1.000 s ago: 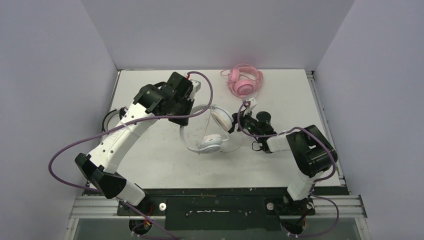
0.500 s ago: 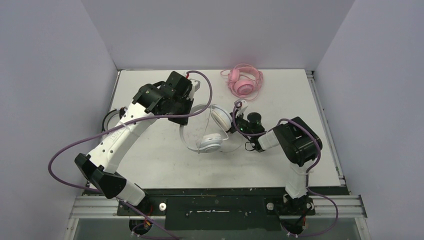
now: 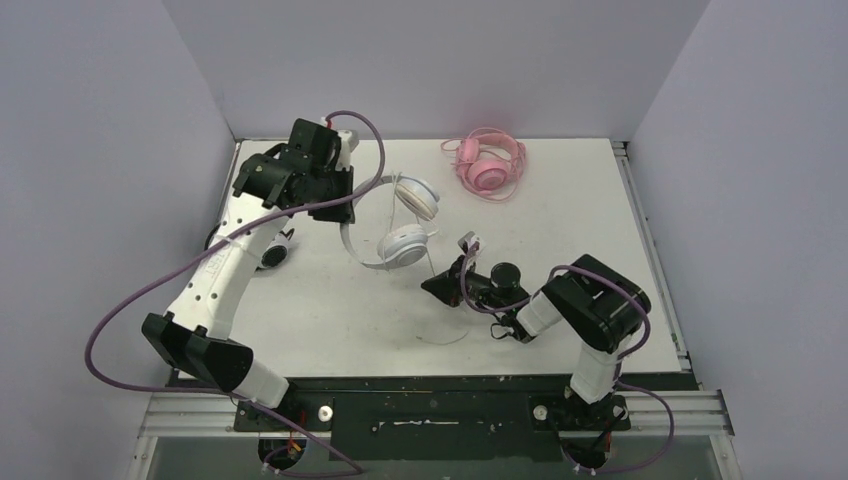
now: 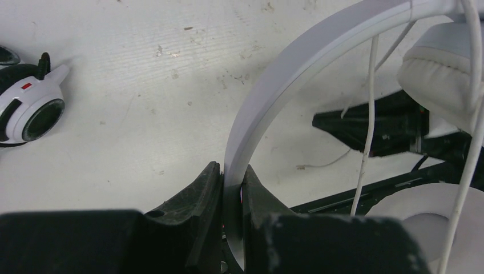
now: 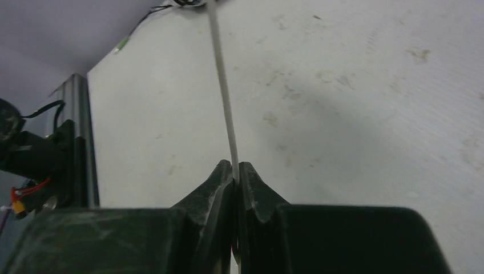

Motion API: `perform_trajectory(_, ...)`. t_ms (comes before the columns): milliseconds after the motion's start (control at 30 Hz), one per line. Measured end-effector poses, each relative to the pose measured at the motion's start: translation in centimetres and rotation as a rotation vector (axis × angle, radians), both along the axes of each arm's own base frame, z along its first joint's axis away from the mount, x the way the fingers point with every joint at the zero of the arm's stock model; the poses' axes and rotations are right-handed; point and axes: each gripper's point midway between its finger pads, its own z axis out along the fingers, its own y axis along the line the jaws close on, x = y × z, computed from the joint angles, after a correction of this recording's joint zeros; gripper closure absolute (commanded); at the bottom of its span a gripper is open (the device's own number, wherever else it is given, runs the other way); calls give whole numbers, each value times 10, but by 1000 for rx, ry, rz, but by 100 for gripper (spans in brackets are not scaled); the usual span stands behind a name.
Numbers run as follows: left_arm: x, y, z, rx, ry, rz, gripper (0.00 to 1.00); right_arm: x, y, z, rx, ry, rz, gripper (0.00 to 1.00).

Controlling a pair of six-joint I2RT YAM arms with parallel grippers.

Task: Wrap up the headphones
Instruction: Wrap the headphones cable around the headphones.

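Top external view: the white headphones [image 3: 405,243] hang over the back-left part of the table [image 3: 580,220], with the left gripper [image 4: 233,178] clamped on their headband [image 4: 274,85]. The right gripper [image 5: 236,171] pinches the taut white cable [image 5: 224,85] nearer the middle. The pink headphones [image 3: 487,167] lie at the far edge, and the black-and-white headset [image 4: 28,108] lies by the left edge.

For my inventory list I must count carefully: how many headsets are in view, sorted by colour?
White headset: 1
Pink headset: 1
Black-and-white headset: 1
Total: 3
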Motion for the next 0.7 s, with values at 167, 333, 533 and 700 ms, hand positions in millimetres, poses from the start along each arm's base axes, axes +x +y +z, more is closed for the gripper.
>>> perform_trajectory(167, 13, 18, -2, -19, -1, 75, 100, -48, 25, 43, 107, -75, 117, 93)
perform_trajectory(333, 18, 10, -15, -68, 21, 78, 100, -80, 52, 69, 163, -101, 222, 87)
perform_trajectory(533, 32, -3, -32, -145, 22, 122, 100, -100, 73, 85, 204, -76, 295, 82)
perform_trajectory(700, 39, -6, -47, -179, 20, 171, 100, -109, 78, 102, 263, -46, 320, 82)
